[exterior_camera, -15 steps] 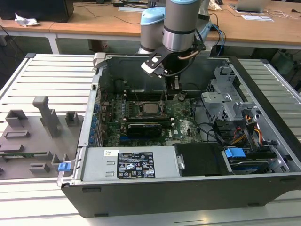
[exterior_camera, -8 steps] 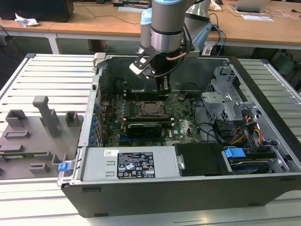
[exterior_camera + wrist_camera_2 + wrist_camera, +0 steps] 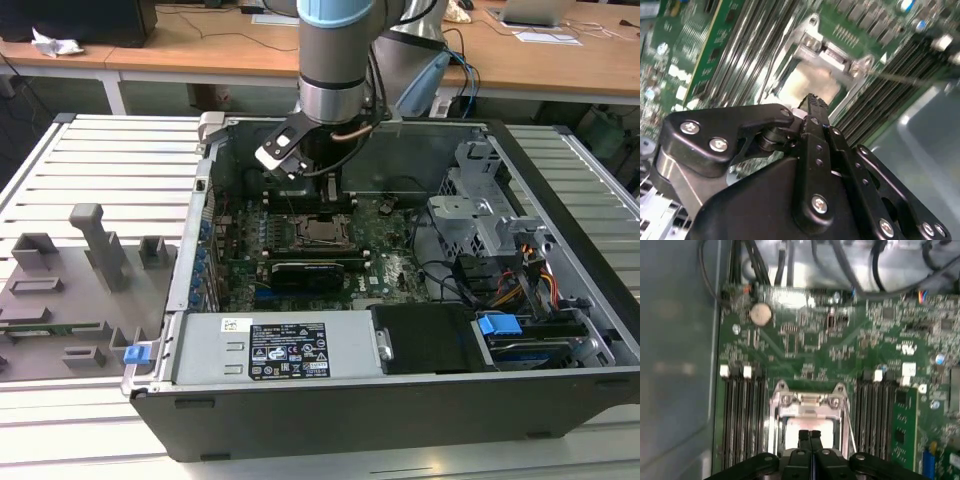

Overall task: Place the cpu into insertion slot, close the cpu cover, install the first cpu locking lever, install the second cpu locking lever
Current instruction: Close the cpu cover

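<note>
— Where is the claw (image 3: 809, 433)?
— Inside the open computer case (image 3: 300, 420), above the motherboard (image 3: 810, 350), fingers pressed together, empty.
— And the cpu (image 3: 790, 432)?
— Lying pale in the insertion slot (image 3: 807, 400), just past the fingertips.

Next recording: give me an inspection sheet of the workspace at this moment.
Surface: slatted metal table carrying the open computer case.
Job's things: insertion slot in the green board; pale cpu face inside the silvery cpu cover.
Clutter: grey fixture tray, blue clip.
Grippers: gripper shut, nothing visibly held, over the slot.
Cables: coloured bundle inside the case.
Surroundings: wooden desks behind.
</note>
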{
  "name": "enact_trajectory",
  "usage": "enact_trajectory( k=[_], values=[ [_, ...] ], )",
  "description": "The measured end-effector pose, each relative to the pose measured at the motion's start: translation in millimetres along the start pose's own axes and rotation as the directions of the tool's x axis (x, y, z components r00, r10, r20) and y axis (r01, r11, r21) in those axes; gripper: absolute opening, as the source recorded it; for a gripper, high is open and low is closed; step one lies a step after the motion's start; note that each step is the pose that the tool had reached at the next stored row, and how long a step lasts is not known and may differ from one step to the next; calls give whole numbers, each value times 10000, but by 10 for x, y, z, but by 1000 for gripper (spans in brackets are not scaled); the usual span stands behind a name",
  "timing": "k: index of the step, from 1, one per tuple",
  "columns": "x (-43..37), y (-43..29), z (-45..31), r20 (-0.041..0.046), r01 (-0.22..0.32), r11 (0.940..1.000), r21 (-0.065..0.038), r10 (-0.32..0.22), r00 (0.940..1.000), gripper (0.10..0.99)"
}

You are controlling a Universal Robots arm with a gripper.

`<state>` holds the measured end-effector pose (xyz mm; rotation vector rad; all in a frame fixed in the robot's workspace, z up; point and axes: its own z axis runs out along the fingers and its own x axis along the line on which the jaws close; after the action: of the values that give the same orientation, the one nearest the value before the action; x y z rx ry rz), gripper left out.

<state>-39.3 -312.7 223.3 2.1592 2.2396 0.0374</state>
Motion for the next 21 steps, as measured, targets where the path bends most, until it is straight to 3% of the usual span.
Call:
enact_trajectory(
  k=[5, 13, 17, 21],
  values=[
    [2, -62, 66, -13, 302, 9995, -1, -302, 9995, 106],
    [6, -152, 127, -14, 302, 9995, -2, -302, 9995, 106],
    [7, -163, 173, -14, 303, 9995, -3, -303, 9995, 106],
    [8, -163, 168, -16, 301, 9995, -3, -301, 9995, 106]
  ],
)
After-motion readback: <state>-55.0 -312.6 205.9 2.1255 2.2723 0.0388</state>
